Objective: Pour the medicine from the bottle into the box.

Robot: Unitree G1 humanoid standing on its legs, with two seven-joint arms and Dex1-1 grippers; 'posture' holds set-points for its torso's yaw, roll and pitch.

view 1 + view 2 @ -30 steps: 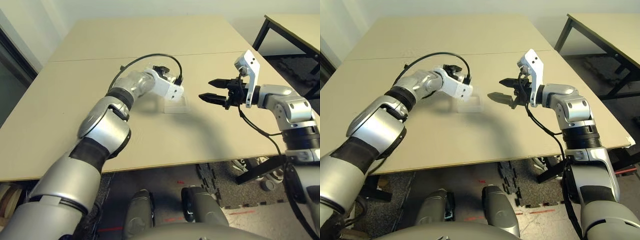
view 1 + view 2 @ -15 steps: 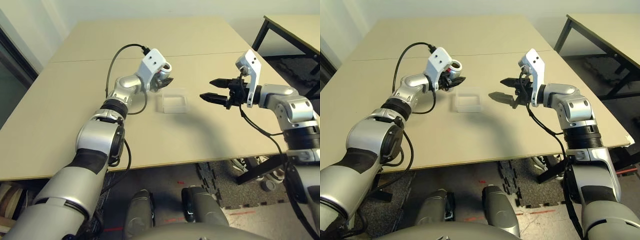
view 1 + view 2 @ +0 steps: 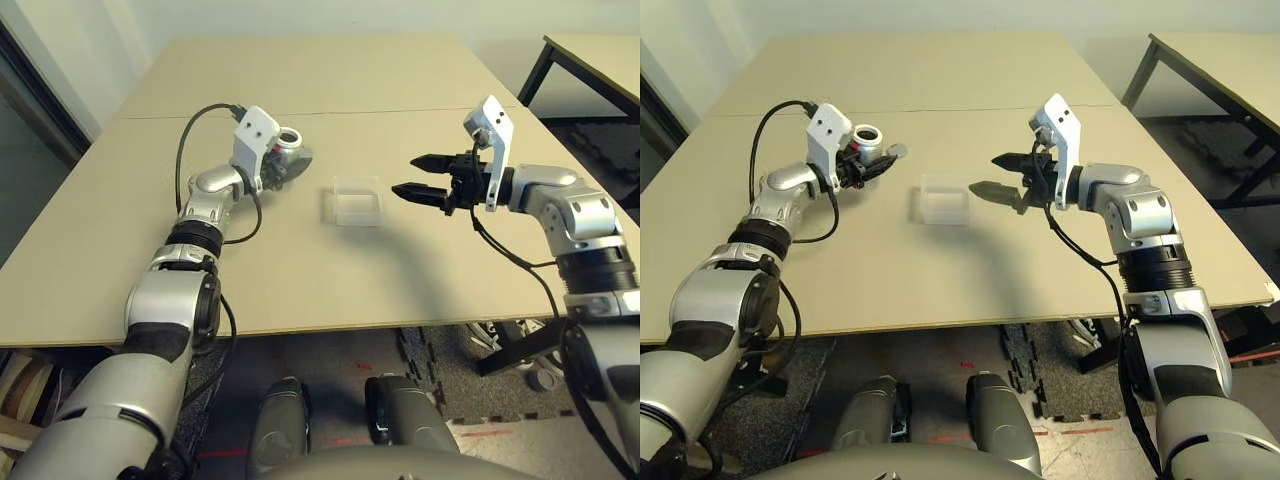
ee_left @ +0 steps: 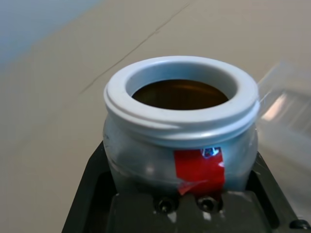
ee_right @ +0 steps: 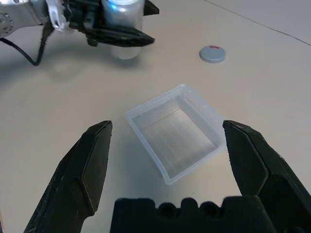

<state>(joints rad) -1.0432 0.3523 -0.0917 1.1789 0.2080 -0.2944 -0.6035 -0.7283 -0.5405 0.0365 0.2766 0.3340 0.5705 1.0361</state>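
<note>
My left gripper point(image 3: 284, 170) is shut on the bottle point(image 4: 182, 131), a white-grey bottle with a red stripe, held upright to the left of the box. Its mouth is open and the inside looks brown. The grey cap point(image 5: 212, 53) lies on the table just behind the bottle point(image 3: 868, 140). The box point(image 3: 357, 201) is clear plastic, stands in the middle of the table and looks empty in the right wrist view. My right gripper point(image 3: 408, 176) hovers open just right of the box point(image 5: 177, 131), its fingers pointing at it with nothing between them.
The tan table point(image 3: 300, 280) has a seam running across behind the bottle, and its front edge is near me. A second table point(image 3: 600, 60) with black legs stands at the far right. A black cable point(image 3: 190, 140) loops over my left forearm.
My left arm has swung the bottle from over the box back to the left and turned it upright. The right gripper has held its place. The camera has shifted slightly.
</note>
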